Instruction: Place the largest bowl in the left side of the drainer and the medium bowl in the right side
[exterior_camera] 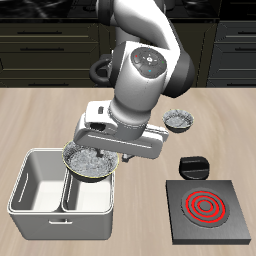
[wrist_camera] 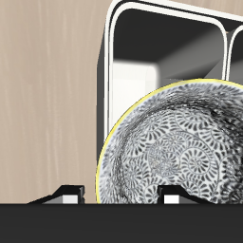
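My gripper (exterior_camera: 116,153) is open around the rim of the largest bowl (exterior_camera: 88,161), a wide grey metallic bowl with a speckled shiny inside. It rests on top of the drainer (exterior_camera: 35,207), over the compartment nearer the hotplate. In the wrist view the bowl (wrist_camera: 180,142) fills the space below my gripper (wrist_camera: 120,195), with the drainer's white rim (wrist_camera: 106,66) and two deep compartments behind it. A smaller grey bowl with a dark rim (exterior_camera: 180,122) sits farther back on the table; I cannot tell whether it is the medium one. A third bowl is not in view.
A black square hotplate with red rings (exterior_camera: 205,208) lies near the table's front edge beside the drainer. A small black object (exterior_camera: 193,165) sits just behind it. My arm hangs over the middle of the table.
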